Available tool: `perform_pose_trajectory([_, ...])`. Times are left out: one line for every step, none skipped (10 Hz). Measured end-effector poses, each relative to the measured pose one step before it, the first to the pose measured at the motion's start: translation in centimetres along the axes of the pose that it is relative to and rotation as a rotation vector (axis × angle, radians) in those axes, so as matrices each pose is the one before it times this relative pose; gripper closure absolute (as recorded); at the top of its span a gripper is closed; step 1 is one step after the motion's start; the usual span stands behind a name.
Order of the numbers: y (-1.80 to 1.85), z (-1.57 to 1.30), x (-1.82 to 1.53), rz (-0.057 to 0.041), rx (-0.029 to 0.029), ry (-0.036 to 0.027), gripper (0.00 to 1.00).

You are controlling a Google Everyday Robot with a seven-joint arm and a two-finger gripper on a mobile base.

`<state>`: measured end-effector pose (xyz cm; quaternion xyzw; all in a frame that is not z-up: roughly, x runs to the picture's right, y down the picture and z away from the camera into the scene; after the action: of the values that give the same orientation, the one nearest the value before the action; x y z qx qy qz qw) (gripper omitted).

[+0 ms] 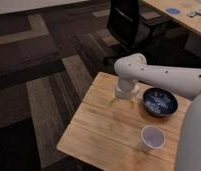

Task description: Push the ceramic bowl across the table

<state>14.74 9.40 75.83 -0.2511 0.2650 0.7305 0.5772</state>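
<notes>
With the bowl right of centre on the worktop and the tool just left of it (part open), set the tool low against the bowl's left wall and push steadily, clear of the cup below.

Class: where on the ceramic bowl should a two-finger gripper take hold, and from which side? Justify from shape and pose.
Probably the rim: the ceramic bowl sits upright, wide and shallow, likely too broad to span. Come from above at its picture-left edge, pinching the wall; the gripper hangs beside that edge over the table, while the paper cup stands nearer the camera.
</notes>
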Motion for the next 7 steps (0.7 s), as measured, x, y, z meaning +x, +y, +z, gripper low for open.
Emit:
perform_pose_trajectory([-3.12,0.922,-0.065,0.07157,-0.00139,0.0126,0.35])
perform_pose_trajectory([-0.971,0.478,-0.3,0.02291,-0.01578,-0.00087,0.35])
perform_pose_trajectory([-1.63,0.45,-0.326,0.024,-0.01509,-0.00069,0.35])
perform_pose_trajectory([-1.66,0.15,-0.373,0.01886,-0.00568,-0.00546,0.35])
perform_pose_trajectory([-0.939,0.106,-0.318,0.00733,0.0011,-0.00476,0.35])
perform_pose_trajectory([-1.144,0.177,-0.222,0.00996,0.00864,0.00115,0.35])
perform_pose_trajectory([-1.356,0.156,-0.191,0.01399,0.01053,0.00198,0.35])
